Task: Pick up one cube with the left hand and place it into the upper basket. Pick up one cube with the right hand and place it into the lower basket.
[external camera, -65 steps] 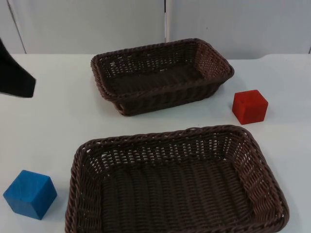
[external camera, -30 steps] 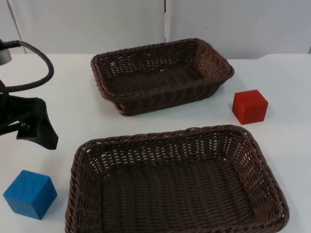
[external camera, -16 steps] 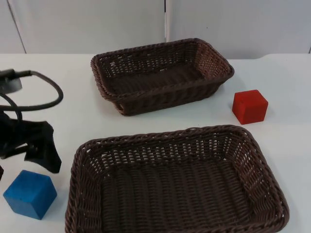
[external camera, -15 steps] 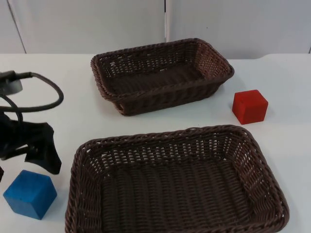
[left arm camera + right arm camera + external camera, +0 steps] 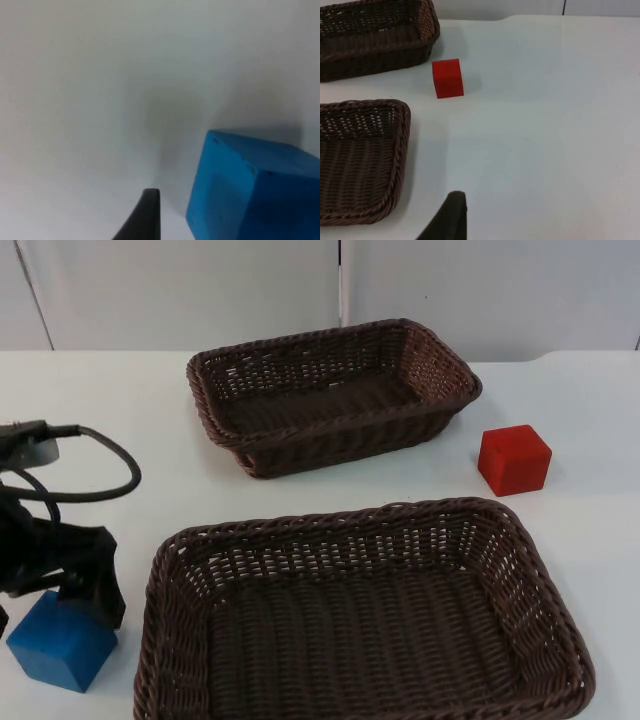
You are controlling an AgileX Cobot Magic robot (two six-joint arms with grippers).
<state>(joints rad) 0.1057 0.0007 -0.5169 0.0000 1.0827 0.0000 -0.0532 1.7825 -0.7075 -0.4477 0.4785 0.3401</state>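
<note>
both baskets are woven from dark brown wicker-like strands. the upper basket (image 5: 330, 395) and the lower basket (image 5: 365, 615) have a rough, ribbed, matt weave, with a braided rim and open gaps in the walls. the blue cube (image 5: 62, 645) is seen with smooth, matt painted faces and a few small dark specks near its edges. the red cube (image 5: 514, 460) looks smooth and matt as well. the white surface (image 5: 580, 420) is smooth with a faint sheen. the left gripper (image 5: 75, 590) is matt black.

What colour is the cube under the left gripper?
Blue; clearest in the left wrist view.
</note>
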